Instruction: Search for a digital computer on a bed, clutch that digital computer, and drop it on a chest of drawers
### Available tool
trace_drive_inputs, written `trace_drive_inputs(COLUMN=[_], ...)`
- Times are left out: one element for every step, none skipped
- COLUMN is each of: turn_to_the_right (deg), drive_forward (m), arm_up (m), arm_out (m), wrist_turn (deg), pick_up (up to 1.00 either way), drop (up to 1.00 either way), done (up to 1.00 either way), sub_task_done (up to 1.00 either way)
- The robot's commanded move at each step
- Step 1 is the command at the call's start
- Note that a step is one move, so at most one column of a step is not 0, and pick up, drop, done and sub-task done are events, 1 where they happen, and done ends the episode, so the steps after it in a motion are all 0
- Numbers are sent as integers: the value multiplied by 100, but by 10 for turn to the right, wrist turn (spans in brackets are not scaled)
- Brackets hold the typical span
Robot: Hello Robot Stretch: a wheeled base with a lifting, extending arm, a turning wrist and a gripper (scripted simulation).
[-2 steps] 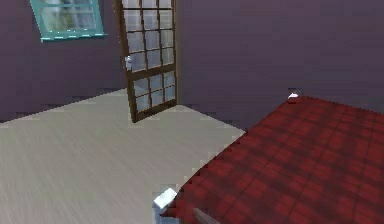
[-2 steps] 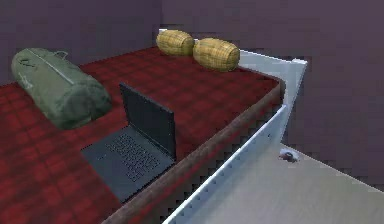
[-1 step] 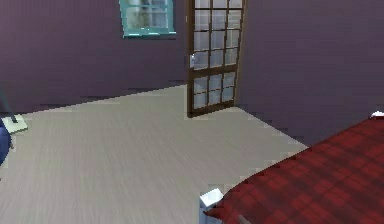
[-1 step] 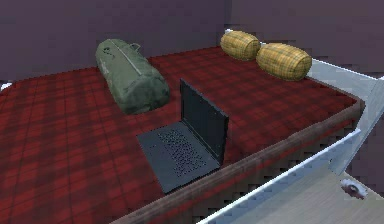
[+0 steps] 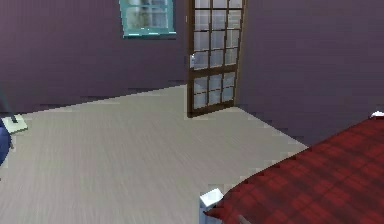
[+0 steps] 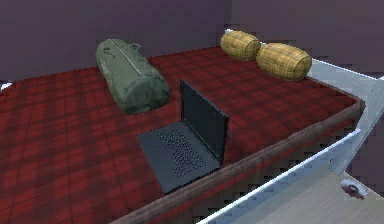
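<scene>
1. Starting at the forward view's left, there's a window [image 5: 148, 17] high on the purple wall. Next comes a glass-paned door [image 5: 215, 55], and the bed's plaid corner pokes in at the lower right. None of that matters for this step, so I reckon the searching is basically over.
2. At the arm side view's left is the red plaid bedspread [image 6: 60, 130]. An olive duffel bag [image 6: 131, 75] lies on it toward the far side, and I'd keep the reach short of it.
3. In the middle is the laptop [image 6: 190, 140], the thing I'm after. It sits on the bedspread near the bed's near edge with the lid up and the keyboard deck flat. It's just this side of the bag and, as far as I can tell, not touching it.
4. I honestly can't tell the gripper's state from these feeds, so I'm not assuming anything. My plan is to square the base up on the laptop first, then extend slowly. I'd go for the deck's edge rather than the lid, since I'd guess the raised lid folds or tips if it gets bumped.
5. On the right, two tan barrel-shaped pillows [image 6: 262, 52] sit at the head end, well apart from the laptop. The white bed frame [image 6: 340, 150] runs along the near side. I'd lift the arm above that rail before reaching out, or it'll likely snag.
</scene>
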Motion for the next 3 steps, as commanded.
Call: trace_drive_inputs(turn_to_the_right=[0,0,0], drive_forward=[0,0,0], arm_up=[36,0,0], arm_out=[0,16,0], wrist_turn=[0,0,450], pick_up=[0,0,0], drop=[0,0,0], done=[0,0,0], sub_task_done=[0,0,0])
